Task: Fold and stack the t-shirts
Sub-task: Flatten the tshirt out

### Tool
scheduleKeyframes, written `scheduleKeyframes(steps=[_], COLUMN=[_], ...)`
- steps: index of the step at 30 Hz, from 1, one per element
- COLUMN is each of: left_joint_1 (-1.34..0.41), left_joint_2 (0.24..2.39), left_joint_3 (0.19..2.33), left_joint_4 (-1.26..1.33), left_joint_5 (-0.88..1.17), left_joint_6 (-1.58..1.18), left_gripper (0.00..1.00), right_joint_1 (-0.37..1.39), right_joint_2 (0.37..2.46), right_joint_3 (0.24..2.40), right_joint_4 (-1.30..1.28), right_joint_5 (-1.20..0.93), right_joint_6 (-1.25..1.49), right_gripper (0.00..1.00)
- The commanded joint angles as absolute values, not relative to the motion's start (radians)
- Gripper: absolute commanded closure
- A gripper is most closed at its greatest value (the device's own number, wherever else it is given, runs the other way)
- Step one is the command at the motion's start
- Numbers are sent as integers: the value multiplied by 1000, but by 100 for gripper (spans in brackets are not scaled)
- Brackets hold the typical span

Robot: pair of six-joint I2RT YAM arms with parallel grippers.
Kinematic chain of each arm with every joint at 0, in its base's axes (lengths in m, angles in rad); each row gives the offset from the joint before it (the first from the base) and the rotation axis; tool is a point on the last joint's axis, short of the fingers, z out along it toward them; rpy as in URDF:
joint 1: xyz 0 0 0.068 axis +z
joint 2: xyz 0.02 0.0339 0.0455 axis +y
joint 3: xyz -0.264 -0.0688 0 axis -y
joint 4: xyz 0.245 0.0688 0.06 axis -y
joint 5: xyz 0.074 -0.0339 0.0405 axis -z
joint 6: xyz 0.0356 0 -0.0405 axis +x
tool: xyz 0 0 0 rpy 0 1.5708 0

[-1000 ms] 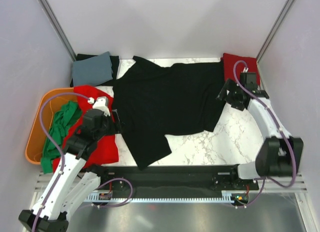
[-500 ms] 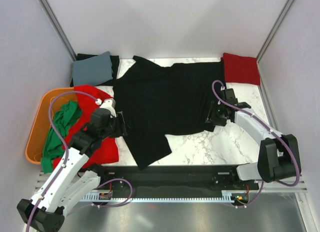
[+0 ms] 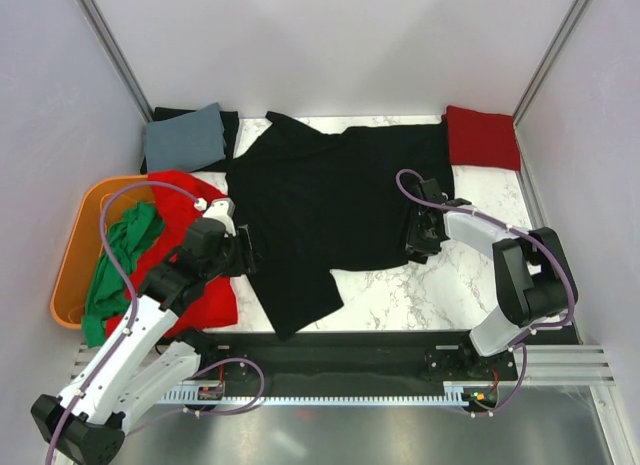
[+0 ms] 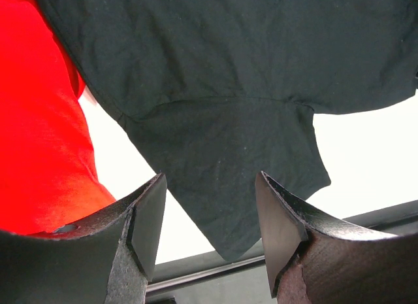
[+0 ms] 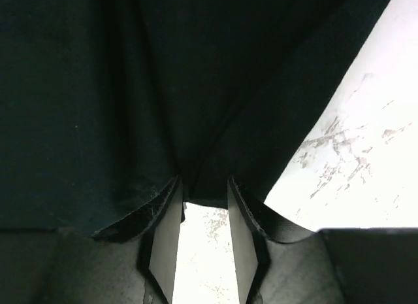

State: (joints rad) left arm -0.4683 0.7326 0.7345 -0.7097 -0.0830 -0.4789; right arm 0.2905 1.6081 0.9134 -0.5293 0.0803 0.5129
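**Black shirt lay crosswise on the desk**

The black t-shirt (image 3: 330, 200) lay spread on the desk (image 3: 440, 285), long axis left to right, sleeves leftward, hem rightward. The right end effector (image 3: 416, 247) reached low, fingers close-set at the hem, grip unclear. The left end effector (image 3: 250, 253) hovered apart over a sleeve.

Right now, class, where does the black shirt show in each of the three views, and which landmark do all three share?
Top external: black shirt spread across the middle.
Left wrist: black shirt fills the top, one sleeve reaching down the centre.
Right wrist: black shirt covers the top and left.
Shared landmark: the white marble table.
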Motion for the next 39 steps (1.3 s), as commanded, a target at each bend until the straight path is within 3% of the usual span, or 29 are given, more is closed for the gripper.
scheduleKeyframes(steps=[1, 5, 9, 10, 16, 24, 31, 35, 39], left_joint_1=[-476, -477, -477, -477, -477, -477, -502, -584, -684], left_joint_2=[712, 718, 729, 730, 738, 750, 828, 868, 919], left_joint_3=[741, 741, 742, 742, 739, 742, 739, 709, 709], left_joint_4=[-706, -706, -704, -704, -704, -716, -796, -842, -922], left_joint_5=[-117, -117, -118, -118, -118, -112, -91, -118, -193], left_joint_6=[-506, -505, -502, -503, -500, -524, -678, -817, -931], left_gripper=[36, 36, 36, 36, 36, 37, 39, 39, 39], right_joint_1=[299, 301, 299, 299, 298, 134, 40, -30, -110], right_joint_2=[1632, 1652, 1638, 1628, 1453, 1252, 1244, 1236, 1197], right_joint_3=[954, 948, 954, 960, 994, 792, 746, 709, 677], right_joint_4=[-509, -512, -534, -547, -684, -724, -703, -677, -650], right_joint_5=[161, 190, 204, 203, 245, 148, 72, 41, 8], right_joint_6=[492, 483, 476, 476, 492, 569, 647, 647, 637], right_gripper=[60, 71, 98, 100, 100, 100, 99, 96, 100])
